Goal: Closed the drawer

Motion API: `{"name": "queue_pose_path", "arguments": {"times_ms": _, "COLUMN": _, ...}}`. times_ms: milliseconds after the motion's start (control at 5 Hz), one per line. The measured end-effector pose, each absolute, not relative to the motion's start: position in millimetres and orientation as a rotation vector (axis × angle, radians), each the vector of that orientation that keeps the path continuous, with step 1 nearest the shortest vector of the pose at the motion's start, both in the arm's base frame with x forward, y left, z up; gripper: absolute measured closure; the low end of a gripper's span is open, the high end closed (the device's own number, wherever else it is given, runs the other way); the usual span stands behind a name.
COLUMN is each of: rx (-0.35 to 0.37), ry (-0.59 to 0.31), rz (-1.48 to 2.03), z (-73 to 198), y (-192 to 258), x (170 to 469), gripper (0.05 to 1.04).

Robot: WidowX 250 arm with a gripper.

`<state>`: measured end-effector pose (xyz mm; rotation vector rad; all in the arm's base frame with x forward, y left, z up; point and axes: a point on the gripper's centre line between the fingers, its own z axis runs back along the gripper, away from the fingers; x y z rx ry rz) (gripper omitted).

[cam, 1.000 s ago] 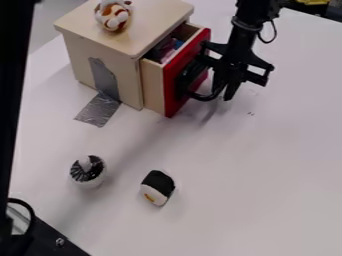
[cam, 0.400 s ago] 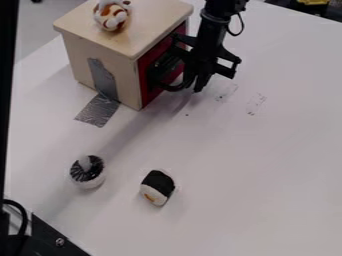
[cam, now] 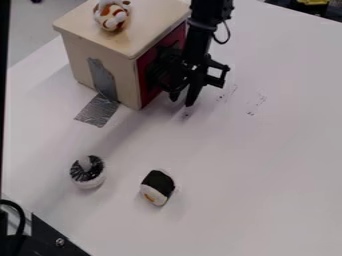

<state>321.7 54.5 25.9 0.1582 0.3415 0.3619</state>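
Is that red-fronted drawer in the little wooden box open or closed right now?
Closed, as far as I can see: the red drawer front sits flush with the box, with no drawer sides showing.

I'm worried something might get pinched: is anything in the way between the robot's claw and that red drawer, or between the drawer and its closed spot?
Nothing visible is. The gripper is right beside the red drawer front, which looks flush with the wooden cabinet. Both black-and-white toys are well clear.
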Motion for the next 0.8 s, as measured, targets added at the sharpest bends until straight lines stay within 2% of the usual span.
{"name": "queue_pose_path", "arguments": {"times_ms": 200, "rx": 0.119, "ry": 0.323, "rz": 0.396, "z": 37.8, "y": 50.9, "x": 332.8, "gripper": 0.385}}
{"name": "queue_pose_path", "arguments": {"times_ms": 400, "rx": 0.105, "ry": 0.287, "rz": 0.341, "z": 54.9, "y": 41.3, "x": 348.7, "gripper": 0.12}}
{"name": "queue_pose_path", "arguments": {"times_ms": 800, "rx": 0.078, "ry": 0.079, "rz": 0.143, "z": 127.4, "y": 19.0, "x": 369.3, "gripper": 0.087}}
